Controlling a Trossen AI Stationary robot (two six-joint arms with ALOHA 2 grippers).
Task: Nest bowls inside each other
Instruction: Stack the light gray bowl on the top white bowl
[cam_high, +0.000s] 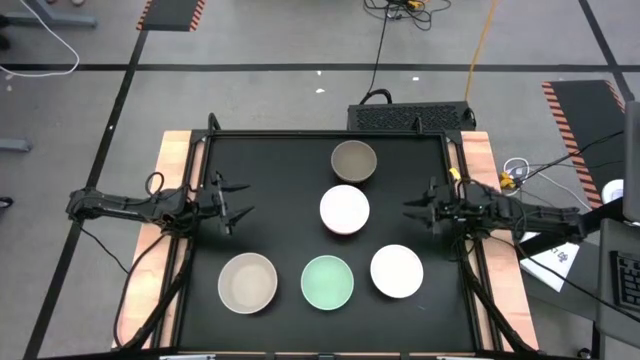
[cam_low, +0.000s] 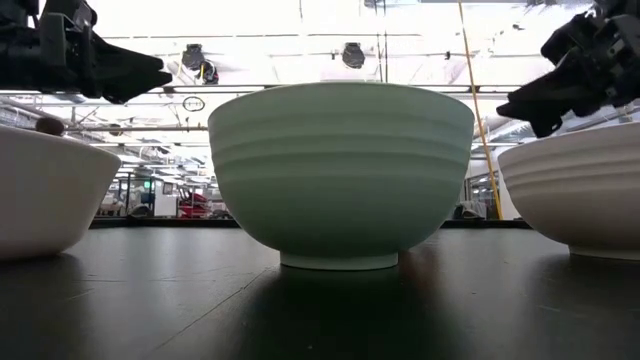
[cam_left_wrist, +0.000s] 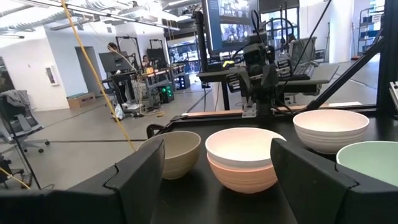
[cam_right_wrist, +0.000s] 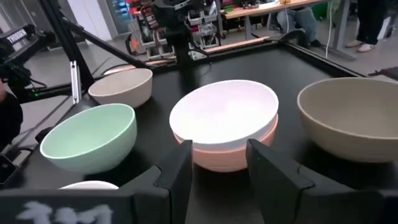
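Note:
A white bowl (cam_high: 344, 209) sits nested in a salmon-orange bowl (cam_right_wrist: 224, 155) at the table's middle. Beyond it stands a dark grey-brown bowl (cam_high: 353, 161). Along the near edge stand a beige-grey bowl (cam_high: 247, 282), a mint green bowl (cam_high: 327, 282) and a second white bowl (cam_high: 396, 270), each on its foot. My left gripper (cam_high: 238, 205) hovers open at the table's left, pointing level at the nested pair. My right gripper (cam_high: 410, 212) hovers open at the table's right, facing the same pair (cam_right_wrist: 224, 118). Neither holds anything.
The black table top (cam_high: 290, 180) is framed by a black rail (cam_high: 175, 150). Bare table lies between each gripper and the bowls. Cables and a black box (cam_high: 410, 117) lie on the floor beyond the far edge. People and desks show in the room behind.

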